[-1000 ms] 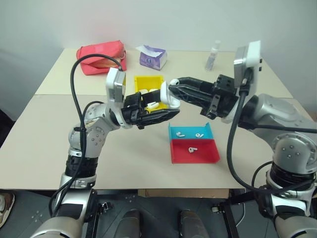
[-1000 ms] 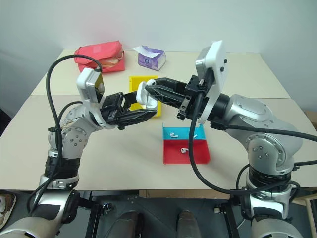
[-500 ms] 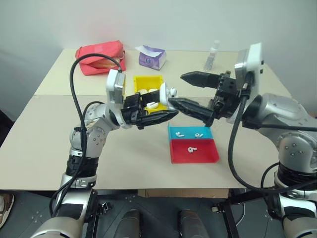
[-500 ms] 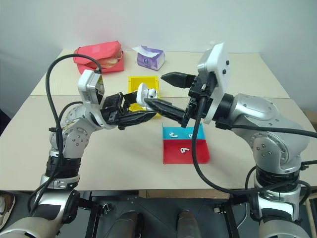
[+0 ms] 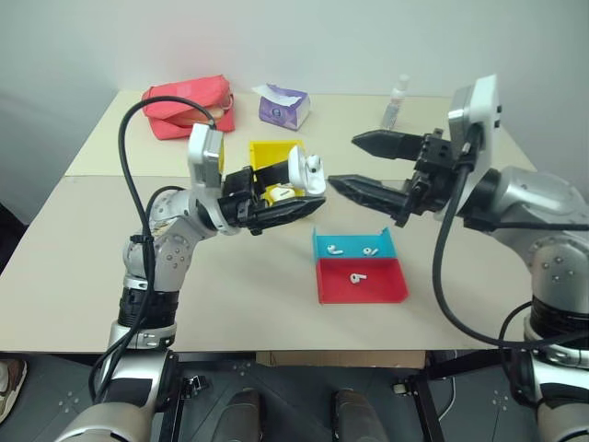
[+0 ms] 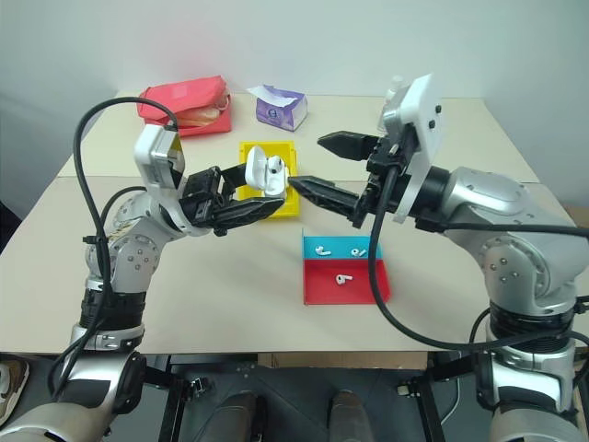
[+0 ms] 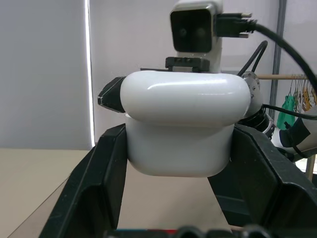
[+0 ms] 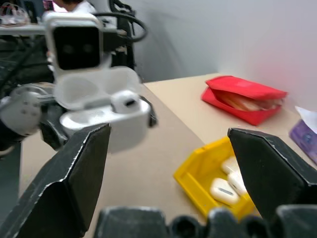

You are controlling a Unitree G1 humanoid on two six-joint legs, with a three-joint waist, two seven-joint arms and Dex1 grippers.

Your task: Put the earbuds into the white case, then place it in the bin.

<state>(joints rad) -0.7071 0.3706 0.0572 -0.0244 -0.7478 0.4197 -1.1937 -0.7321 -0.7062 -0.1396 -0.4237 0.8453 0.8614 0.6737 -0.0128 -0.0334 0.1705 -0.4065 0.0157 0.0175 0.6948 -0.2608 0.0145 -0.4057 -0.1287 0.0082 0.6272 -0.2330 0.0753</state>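
The left gripper (image 5: 296, 204), with two black plastic fingers, is clenched on the small glossy white case (image 5: 305, 172), a rounded rectangle of smooth plastic. It holds the case in the air above the table, in front of the yellow bin. The hinged lid of the case stands open, and in the right wrist view one earbud (image 8: 124, 102) sits inside it; the second socket I cannot see well.

The right gripper (image 5: 354, 161) is released. Its two long pointed black fingers are spread wide, with nothing between them, and they point toward the case from just beside it without touching it.

The bright yellow rectangular plastic bin (image 5: 272, 152) stands on the beige matte table (image 5: 74, 239) behind the case. Other white cases (image 8: 224, 187) of the same smooth shape lie in it.

Nearer to the robot lies a shallow two-part tray, one half blue (image 5: 324, 243) and one half red (image 5: 385, 285). Two tiny glossy white earbuds with short stems (image 5: 335, 249) lie in the blue part and one (image 5: 354, 276) in the red part.

At the far side of the table there are a soft red fabric pouch (image 5: 187, 106), a purple tissue pack (image 5: 282, 106) and a small clear bottle (image 5: 394, 104).
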